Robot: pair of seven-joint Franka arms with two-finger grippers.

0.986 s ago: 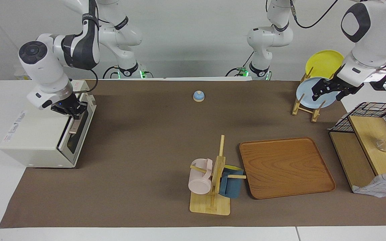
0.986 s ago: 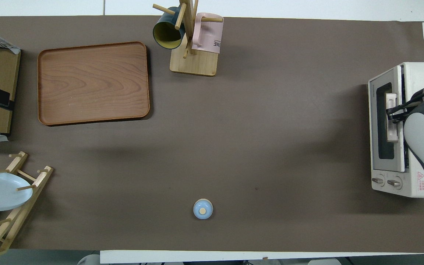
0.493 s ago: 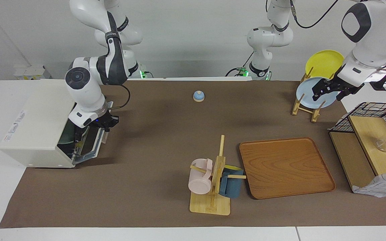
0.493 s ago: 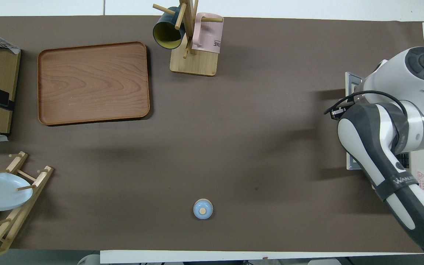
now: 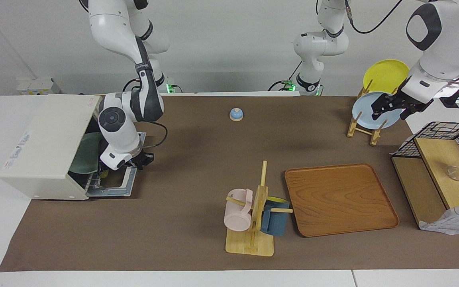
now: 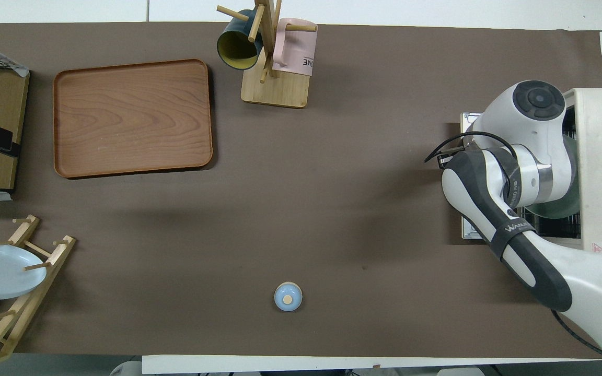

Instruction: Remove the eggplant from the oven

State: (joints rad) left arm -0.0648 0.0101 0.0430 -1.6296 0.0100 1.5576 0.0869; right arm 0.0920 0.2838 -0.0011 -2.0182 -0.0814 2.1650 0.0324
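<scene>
The right gripper (image 5: 133, 164) sits low at the outer edge of the lowered door (image 5: 116, 185) of the oven (image 5: 46, 147); whether its fingers are spread or closed on the handle I cannot tell. To finish this step well, I judge it should press the door fully flat, let go, then back off before reaching inside. Just inward from the gripper, a pale green plate (image 5: 87, 153) rests on the rack. The eggplant is not visible, presumably inside. The left gripper (image 5: 391, 107), well apart, waits beside the plate rack (image 5: 363, 127) on the bench (image 5: 197, 167).
</scene>
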